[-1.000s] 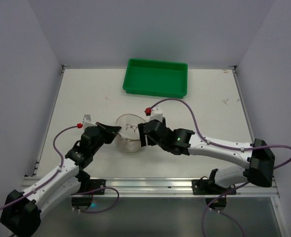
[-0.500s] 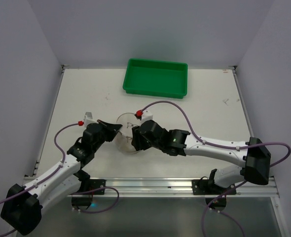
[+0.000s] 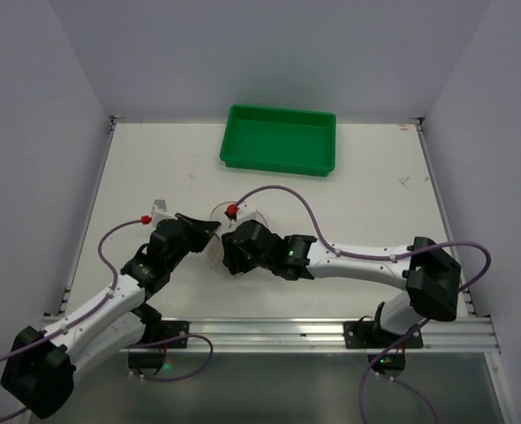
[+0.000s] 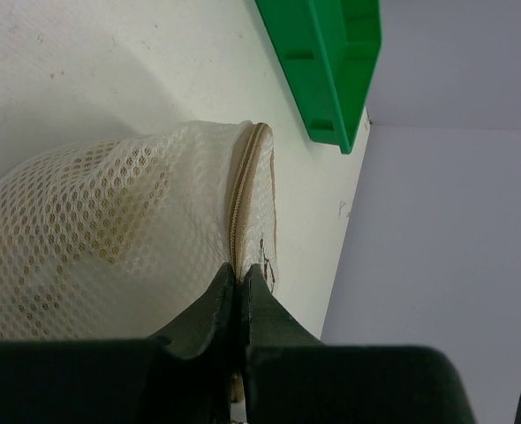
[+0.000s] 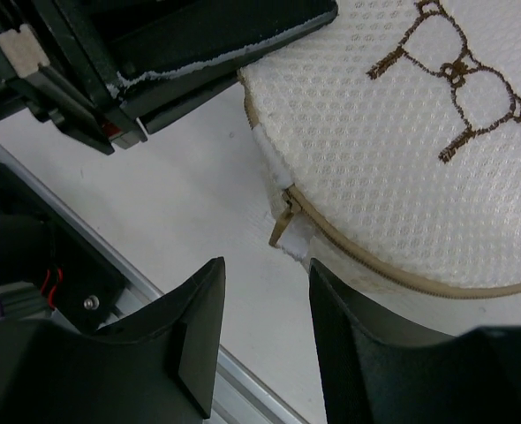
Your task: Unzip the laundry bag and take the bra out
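The white table [image 3: 154,168] carries a green rectangular plastic tray [image 3: 278,140] at its far edge, well apart from the work. The round cream-white mesh laundry bag [image 5: 402,150] lies near the table's middle, between the two arms. Its flat face is up and bears a brown embroidered outline [image 5: 446,71] of a bra.

The left gripper [image 4: 238,296] is pressed together on the bag's rim, pinching it at the tan zipper seam and so anchoring the bag. The right gripper [image 5: 265,309] hangs low at the near side of the bag, fingers spread, nothing between them. A small tan zipper tab [image 5: 281,228] sticks out from the rim just ahead of the gap.

Judgement: the unzipping step is in hand, and the zipper looks closed along the stretch in view. The next move calls for bringing the spread fingers onto the tab, closing squarely on it, then drawing it round the rim while the left gripper holds firm. The tab is small and flat, so a slip is a fair risk.

Hidden: from above, the right arm covers most of the bag. The bra itself cannot be made out through the mesh. The zipper's course past the wrist views' edges is cut off.
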Action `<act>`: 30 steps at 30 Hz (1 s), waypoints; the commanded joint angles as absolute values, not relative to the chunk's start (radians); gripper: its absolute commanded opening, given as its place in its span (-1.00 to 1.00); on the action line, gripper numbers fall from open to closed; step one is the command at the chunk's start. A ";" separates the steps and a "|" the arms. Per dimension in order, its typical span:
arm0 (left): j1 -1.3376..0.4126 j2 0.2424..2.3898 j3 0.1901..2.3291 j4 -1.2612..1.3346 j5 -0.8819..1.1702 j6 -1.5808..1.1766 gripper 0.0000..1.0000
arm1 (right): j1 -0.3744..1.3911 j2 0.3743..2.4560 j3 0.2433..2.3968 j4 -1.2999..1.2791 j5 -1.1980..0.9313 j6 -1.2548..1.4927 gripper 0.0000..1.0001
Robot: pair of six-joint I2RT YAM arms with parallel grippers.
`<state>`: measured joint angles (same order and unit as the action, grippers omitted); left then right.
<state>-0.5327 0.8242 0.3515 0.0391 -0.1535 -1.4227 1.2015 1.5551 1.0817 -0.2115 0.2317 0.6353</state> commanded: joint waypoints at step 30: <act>-0.511 0.808 0.435 -0.069 -0.207 -1.227 -1.00 | 1.099 1.255 0.841 -0.244 0.494 0.591 -1.00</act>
<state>-0.5312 0.7967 0.3698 -0.0109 -0.1650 -1.3479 1.1561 1.3808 0.9009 -0.2077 0.4206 0.6090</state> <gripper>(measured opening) 0.035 0.026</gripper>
